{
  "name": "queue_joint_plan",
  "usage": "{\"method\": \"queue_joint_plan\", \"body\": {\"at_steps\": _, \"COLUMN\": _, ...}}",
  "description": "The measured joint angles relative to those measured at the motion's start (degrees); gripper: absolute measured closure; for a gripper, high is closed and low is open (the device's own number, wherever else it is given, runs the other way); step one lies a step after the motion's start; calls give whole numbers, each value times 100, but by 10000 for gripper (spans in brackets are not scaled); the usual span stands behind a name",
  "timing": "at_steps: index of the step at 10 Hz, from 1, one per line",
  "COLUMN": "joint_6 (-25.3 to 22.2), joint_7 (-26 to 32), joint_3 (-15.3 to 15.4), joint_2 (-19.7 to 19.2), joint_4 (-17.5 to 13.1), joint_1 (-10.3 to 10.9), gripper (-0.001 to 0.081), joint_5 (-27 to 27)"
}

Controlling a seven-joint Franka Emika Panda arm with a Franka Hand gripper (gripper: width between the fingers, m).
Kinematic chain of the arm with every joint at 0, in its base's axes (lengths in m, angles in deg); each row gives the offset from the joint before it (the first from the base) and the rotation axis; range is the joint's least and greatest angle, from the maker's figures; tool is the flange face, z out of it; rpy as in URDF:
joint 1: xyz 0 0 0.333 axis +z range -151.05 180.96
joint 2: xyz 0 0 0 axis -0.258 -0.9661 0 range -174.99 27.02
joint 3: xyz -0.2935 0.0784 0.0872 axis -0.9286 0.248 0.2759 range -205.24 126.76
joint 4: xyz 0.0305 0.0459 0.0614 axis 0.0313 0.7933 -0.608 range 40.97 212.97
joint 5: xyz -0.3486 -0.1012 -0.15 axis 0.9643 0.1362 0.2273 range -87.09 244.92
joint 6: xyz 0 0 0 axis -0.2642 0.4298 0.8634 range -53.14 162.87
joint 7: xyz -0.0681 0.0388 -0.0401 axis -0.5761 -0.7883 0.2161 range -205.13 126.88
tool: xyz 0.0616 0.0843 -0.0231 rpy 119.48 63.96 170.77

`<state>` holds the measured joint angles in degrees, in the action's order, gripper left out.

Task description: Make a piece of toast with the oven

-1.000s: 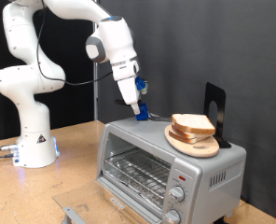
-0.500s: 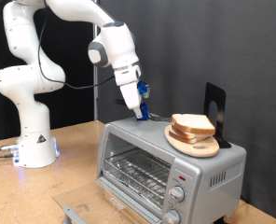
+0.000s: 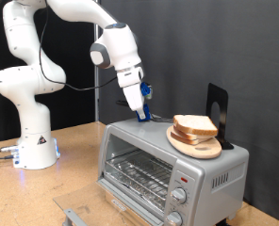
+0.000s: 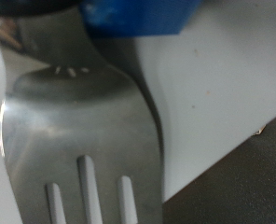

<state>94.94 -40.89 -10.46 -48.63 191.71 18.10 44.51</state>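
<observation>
A stack of bread slices lies on a round wooden board (image 3: 198,144) on top of the oven (image 3: 168,168), towards the exterior view's right. The oven's wire rack (image 3: 139,172) shows through its front. My gripper (image 3: 139,111) hangs just above the oven's top back corner, left of the bread and apart from it. It is almost fully open at a dark-handled tool (image 3: 146,115). In the wrist view that tool's slotted metal blade (image 4: 82,121) fills the picture, with one of my blue fingers at the top edge.
A black upright stand (image 3: 217,111) sits behind the board on the oven's top. The arm's white base (image 3: 31,141) stands on the wooden table (image 3: 73,155) at the exterior view's left. A grey flat piece (image 3: 72,215) lies at the bottom edge before the oven.
The gripper has shifted slightly to the exterior view's right and a little lower over the oven's top. Bread and board have not moved.
</observation>
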Motion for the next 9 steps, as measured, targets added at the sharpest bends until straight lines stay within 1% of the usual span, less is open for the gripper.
{"method": "queue_joint_plan", "body": {"at_steps": 2, "joint_6": 32, "joint_7": -23, "joint_3": 11, "joint_2": -11, "joint_4": 0, "joint_1": -4, "gripper": 381, "joint_5": 0}}
{"method": "queue_joint_plan", "body": {"at_steps": 5, "joint_6": 54, "joint_7": -29, "joint_3": 15, "joint_2": -25, "joint_4": -1, "joint_1": -31, "gripper": 380, "joint_5": -54}}
{"method": "queue_joint_plan", "body": {"at_steps": 6, "joint_6": 52, "joint_7": 128, "joint_3": -56, "joint_2": -9, "joint_4": -4, "joint_1": 19, "gripper": 380, "joint_5": -258}}
{"method": "queue_joint_plan", "body": {"at_steps": 7, "joint_6": -39, "joint_7": 447, "joint_3": -249, "joint_2": 81, "joint_4": -13, "joint_1": 148, "gripper": 380, "joint_5": -564}}
{"method": "queue_joint_plan", "body": {"at_steps": 8, "joint_6": -242, "joint_7": 705, "joint_3": -464, "joint_2": 245, "joint_4": -29, "joint_1": 262, "gripper": 380, "joint_5": -769}}
{"method": "queue_joint_plan", "body": {"at_steps": 9, "joint_6": -593, "joint_7": 864, "joint_3": -663, "joint_2": 460, "joint_4": -56, "joint_1": 317, "gripper": 380, "joint_5": -853}}
